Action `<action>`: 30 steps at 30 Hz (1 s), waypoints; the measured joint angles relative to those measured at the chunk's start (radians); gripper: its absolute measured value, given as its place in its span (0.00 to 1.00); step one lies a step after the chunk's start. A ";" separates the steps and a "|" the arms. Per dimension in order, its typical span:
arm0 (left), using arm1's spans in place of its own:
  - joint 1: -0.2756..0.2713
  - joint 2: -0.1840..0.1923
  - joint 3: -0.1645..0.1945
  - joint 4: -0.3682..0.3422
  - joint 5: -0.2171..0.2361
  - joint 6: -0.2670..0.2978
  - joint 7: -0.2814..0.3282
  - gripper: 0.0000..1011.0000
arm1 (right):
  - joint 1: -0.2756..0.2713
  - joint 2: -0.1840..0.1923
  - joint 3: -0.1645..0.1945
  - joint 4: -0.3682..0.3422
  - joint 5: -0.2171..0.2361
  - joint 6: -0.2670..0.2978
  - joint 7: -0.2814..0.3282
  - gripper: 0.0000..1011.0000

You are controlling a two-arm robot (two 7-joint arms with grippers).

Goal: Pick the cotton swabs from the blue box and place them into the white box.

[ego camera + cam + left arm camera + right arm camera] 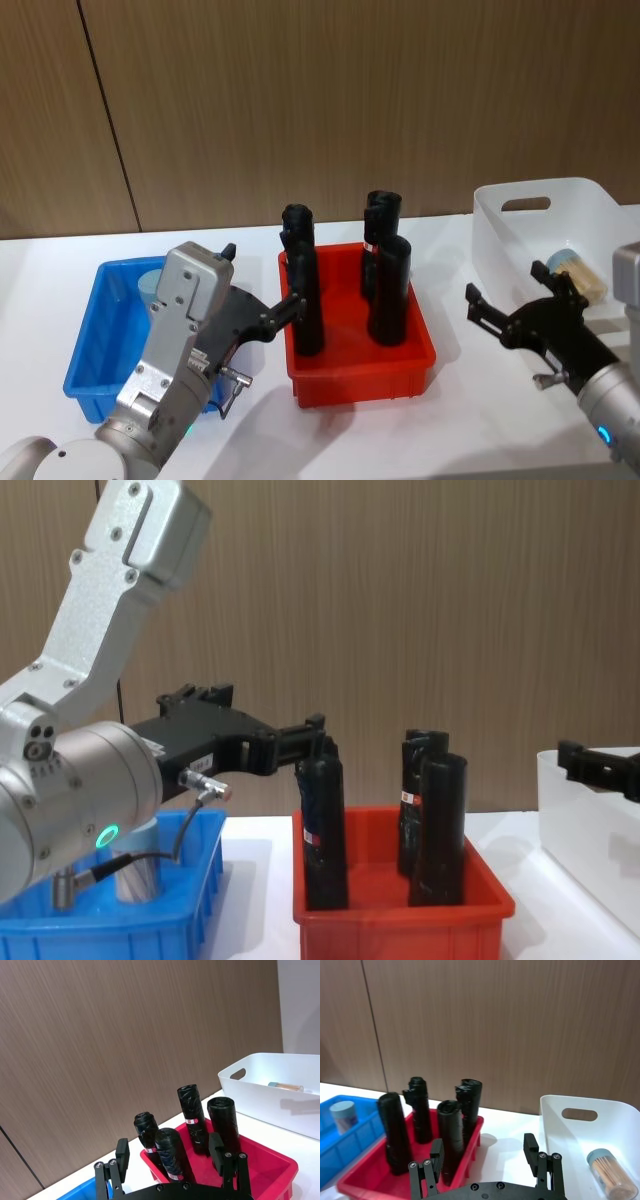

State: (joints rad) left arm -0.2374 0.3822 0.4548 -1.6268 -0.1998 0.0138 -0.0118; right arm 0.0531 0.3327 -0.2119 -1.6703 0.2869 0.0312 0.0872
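Left arm [165,365] hung large over the blue box [85,345], with the left tool [262,285] spread and empty, its tips by the red bin [360,378] of 4 black rolls [388,290], probably poised for a pick. The white box [600,205] held 1 jar of cotton swabs [578,272]. The right tool [507,285], also spread and empty, hovered just before it. 1 more jar [148,285] stood upright in the blue box, left of the left tool and apart from it.
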 joint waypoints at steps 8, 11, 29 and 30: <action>0.000 0.000 0.000 0.000 0.000 0.000 0.001 0.99 | -0.057 0.004 -0.012 -0.081 0.000 0.002 -0.017 0.99; 0.000 0.000 -0.001 0.000 0.000 0.000 0.001 0.99 | -0.065 0.005 -0.014 -0.092 0.000 0.003 -0.021 0.99; 0.000 0.000 -0.001 0.001 -0.001 0.000 0.001 0.99 | -0.068 0.005 -0.014 -0.097 0.001 0.003 -0.021 0.99; 0.000 0.000 -0.001 0.001 -0.001 0.000 0.001 0.99 | -0.068 0.005 -0.014 -0.097 0.001 0.003 -0.020 0.99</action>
State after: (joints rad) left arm -0.2371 0.3821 0.4542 -1.6262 -0.2004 0.0139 -0.0109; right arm -0.0146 0.3373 -0.2255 -1.7670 0.2874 0.0341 0.0667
